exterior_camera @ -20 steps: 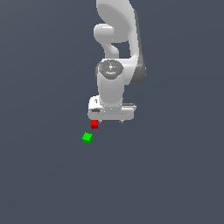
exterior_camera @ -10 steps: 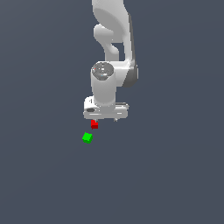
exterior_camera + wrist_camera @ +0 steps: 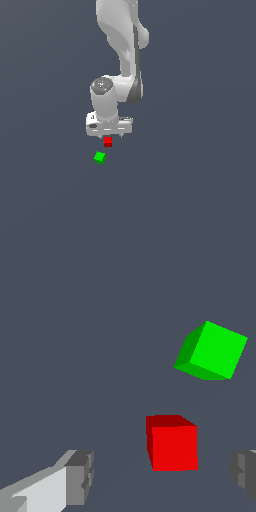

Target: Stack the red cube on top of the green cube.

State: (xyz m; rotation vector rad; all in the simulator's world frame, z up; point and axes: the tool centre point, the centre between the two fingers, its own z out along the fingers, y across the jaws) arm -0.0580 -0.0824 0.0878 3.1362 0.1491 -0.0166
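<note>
The red cube [image 3: 107, 142] rests on the grey floor, just under the white gripper [image 3: 112, 136]. The green cube [image 3: 100, 157] lies a short way from it, nearer the camera and slightly toward the exterior view's left. In the wrist view the red cube [image 3: 172, 446] sits between the two grey fingertips [image 3: 80, 476], touching neither and closer to one of them. The gripper [image 3: 162, 476] is open and empty. The green cube [image 3: 212, 351] lies beyond the red one, turned at an angle.
The white arm [image 3: 122, 45] rises behind the gripper. A plain dark grey floor [image 3: 190, 190] surrounds the cubes.
The gripper has shifted toward the exterior view's left and now hangs more directly over the red cube. Both cubes have stayed put.
</note>
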